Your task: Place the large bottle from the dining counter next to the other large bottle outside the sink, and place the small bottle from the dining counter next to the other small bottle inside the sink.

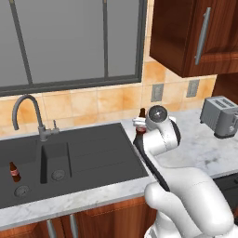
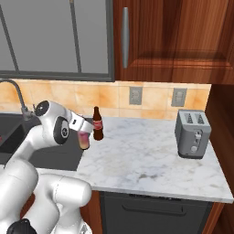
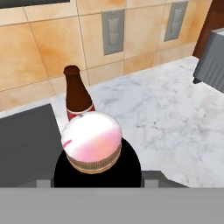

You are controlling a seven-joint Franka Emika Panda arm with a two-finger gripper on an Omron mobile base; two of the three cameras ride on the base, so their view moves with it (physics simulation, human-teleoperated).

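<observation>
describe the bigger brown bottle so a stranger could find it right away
Start at the dark sink, then move to the marble worktop at its right, by the tiled wall. The other large bottle stands there upright: dark brown, long-necked, red-labelled, unlike the pink-orange large bottle beside it.

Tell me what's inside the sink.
A small brown bottle stands in the sink, near two drains. The arm is just to the right of the sink's right edge.

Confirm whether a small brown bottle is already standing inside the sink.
Yes: in the left base view a small brown bottle with a red label stands upright in the dark sink, near its left end.
</observation>
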